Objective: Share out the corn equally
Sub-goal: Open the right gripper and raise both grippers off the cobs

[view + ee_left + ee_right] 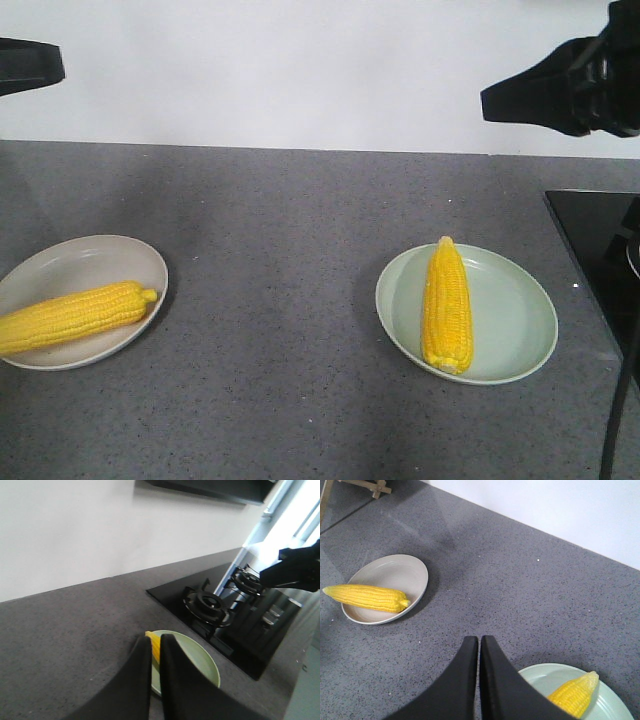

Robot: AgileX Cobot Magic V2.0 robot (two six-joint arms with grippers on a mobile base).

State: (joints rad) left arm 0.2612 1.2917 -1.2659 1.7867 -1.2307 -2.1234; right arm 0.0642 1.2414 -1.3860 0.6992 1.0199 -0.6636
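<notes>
One corn [70, 316] lies across the beige plate [90, 262] at the left, its tip pointing right. A second corn [447, 304] lies lengthwise on the pale green plate [510, 310] at the right, tip toward the wall. My left gripper [25, 62] hangs high at the top left, far above the counter. In its wrist view the left gripper [155, 638] is shut and empty, with the green plate [197, 657] and its corn [154, 647] far below. My right gripper [479, 638] is shut and empty, raised high at the top right.
A black glass cooktop [595, 240] with burners [207, 604] sits at the counter's right end, close to the green plate. A white wall runs behind the grey counter [280, 230]. A wooden piece [370, 487] stands at the far left.
</notes>
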